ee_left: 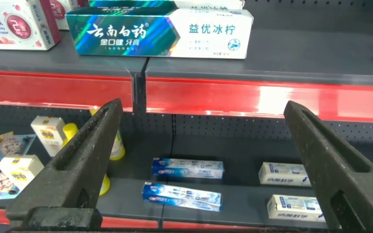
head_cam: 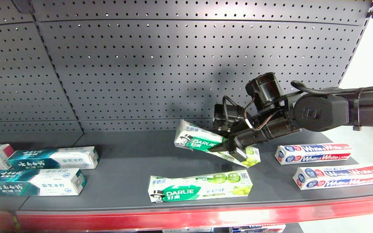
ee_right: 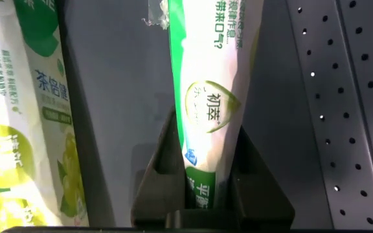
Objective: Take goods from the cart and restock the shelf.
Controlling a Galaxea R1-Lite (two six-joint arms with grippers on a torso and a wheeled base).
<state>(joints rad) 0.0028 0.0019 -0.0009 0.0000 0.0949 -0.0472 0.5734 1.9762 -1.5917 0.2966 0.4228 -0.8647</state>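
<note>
R tool (head_cam: 230,151) clenched on green toothpaste box (head_cam: 199,140), held tilted over mid shelf (head_cam: 134,161), behind 2nd green box (head_cam: 199,189) at front edge. Prob. you're starting a back row. L tool (ee_left: 203,113) released, hangs below shelf's front edge.

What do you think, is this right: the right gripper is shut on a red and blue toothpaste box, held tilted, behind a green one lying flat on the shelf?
Not quite. The right gripper is shut on a green and white toothpaste box, not a red and blue one; the head view shows it. The rest holds: it is tilted, behind the flat green box on the shelf.
</note>
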